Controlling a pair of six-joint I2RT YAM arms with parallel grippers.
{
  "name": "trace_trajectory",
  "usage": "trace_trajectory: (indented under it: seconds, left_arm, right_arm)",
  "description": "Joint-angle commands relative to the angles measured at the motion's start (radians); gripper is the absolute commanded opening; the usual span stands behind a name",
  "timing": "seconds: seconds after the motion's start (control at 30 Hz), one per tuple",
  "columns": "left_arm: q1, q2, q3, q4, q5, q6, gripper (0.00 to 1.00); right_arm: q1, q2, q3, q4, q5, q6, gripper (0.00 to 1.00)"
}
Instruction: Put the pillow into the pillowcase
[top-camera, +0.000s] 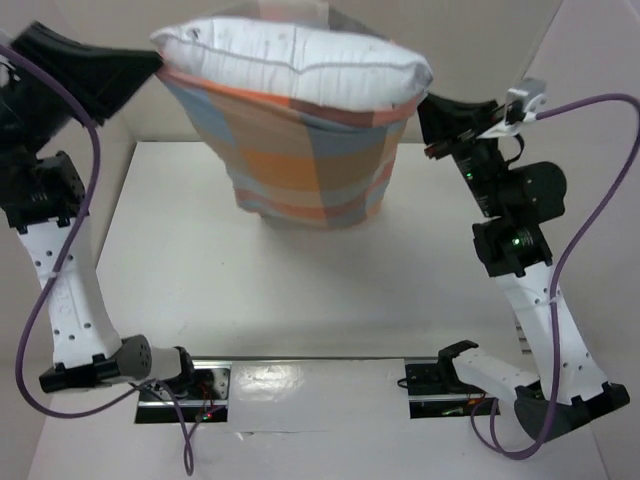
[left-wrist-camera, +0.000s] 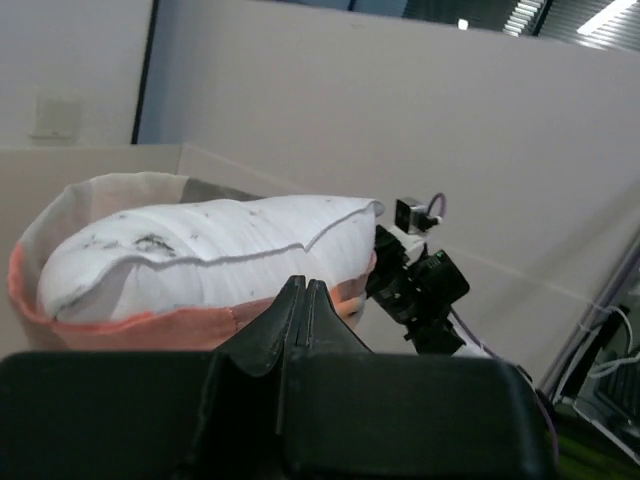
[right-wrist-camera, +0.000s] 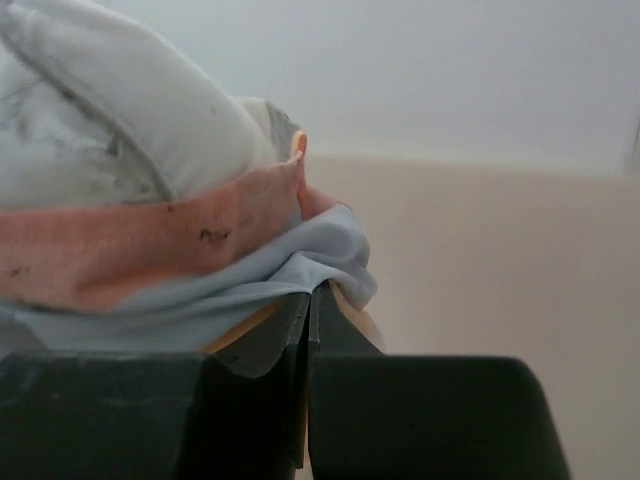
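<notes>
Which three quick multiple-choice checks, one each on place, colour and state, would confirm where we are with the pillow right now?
1. Where is the pillow?
A. Fully outside the pillowcase
B. Partly in the pillowcase, its top sticking out of the opening
C. Wholly inside, out of sight

2. What colour is the pillow?
A. White
B. Orange
C. Black

3. What is the right end effector doing?
A. Open, clear of cloth
B. Shut on nothing
C. Shut on the pillowcase edge

Answers:
1 B: the top view shows white stuffing bulging above the checked rim.
2 A: it is plain white with a few dark specks.
3 C: the right wrist view shows cloth pinched between closed fingers. The left end effector is likewise shut at the opposite rim.
</notes>
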Motion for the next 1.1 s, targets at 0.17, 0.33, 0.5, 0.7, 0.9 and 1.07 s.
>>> trace_trajectory:
  seconds: [0.17,0.33,0.5,0.7,0.9,1.07]
  left_arm:
    - [-0.259,-0.166,-0.507,-0.073,0.041,0.228,0.0]
    - [-0.268,-0.14,-0.526,-0.141,0.021,0.293,0.0]
    - [-0.268,-0.12,-0.5,-0.095,0.03,0.258,0.0]
    - [-0.277,-0.12,-0.431,-0.205,0.007,0.328,0.0]
    - [-0.277,-0.12,-0.408,-0.198,0.007,0.319,0.0]
    - [-0.277,-0.12,-0.427,-0.185,0.007,0.308,0.0]
  right_arm:
    - [-0.005,-0.103,-0.354,-0.171,0.079,0.161,0.29]
    - [-0.005,-0.124,-0.205,-0.427,0.117,0.192,0.55]
    - [-0.005,-0.159,-0.112,-0.498,0.094,0.213,0.55]
    - [-0.005,-0.124,0.076,-0.679,-0.004,0.241,0.6]
    - [-0.005,-0.144,0.044,-0.684,-0.105,0.339,0.6]
    - [-0.005,-0.132,-0.034,-0.643,-0.165,0.383,0.6]
